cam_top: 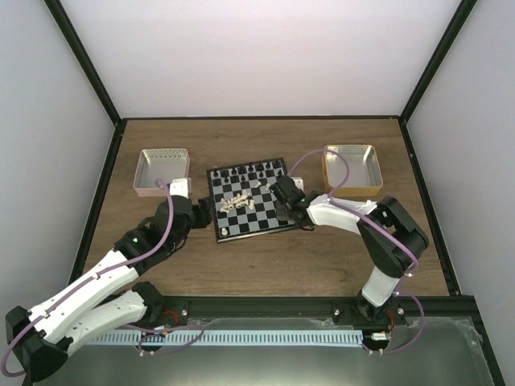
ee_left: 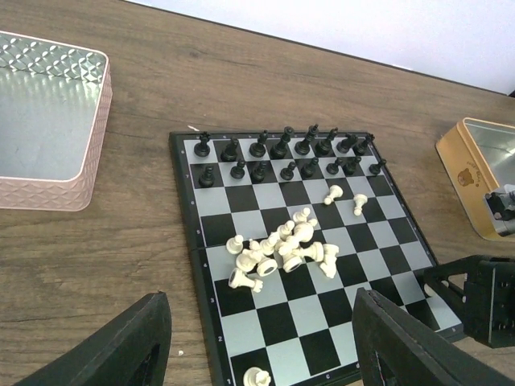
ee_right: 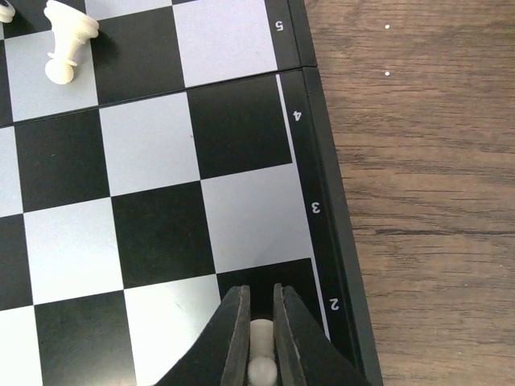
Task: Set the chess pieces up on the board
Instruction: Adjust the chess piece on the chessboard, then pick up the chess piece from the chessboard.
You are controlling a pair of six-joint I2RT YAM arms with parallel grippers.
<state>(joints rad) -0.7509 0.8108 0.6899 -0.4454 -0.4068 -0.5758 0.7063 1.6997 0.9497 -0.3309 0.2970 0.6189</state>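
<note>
The board [cam_top: 233,229] lies mid-table, also in the left wrist view [ee_left: 181,233]. Black figures [ee_left: 282,149] stand in its two far rows. Several cream-white chess pieces [ee_left: 282,251] lie in a heap mid-board; two [ee_left: 346,199] lie apart and one [ee_left: 257,377] stands on the near-left corner square. My right gripper [ee_right: 261,354] is shut on a cream-white piece [ee_right: 262,362] over the black square beside the rank 2 mark at the board's right edge [ee_right: 322,209]. My left gripper [ee_left: 257,354] is open and empty above the board's near-left part.
A pink-sided metal tray [cam_top: 163,172] stands back left and a gold-sided metal tray [cam_top: 352,170] back right. Bare wooden table surrounds the board. A cream piece [ee_right: 68,36] lies at the top left of the right wrist view.
</note>
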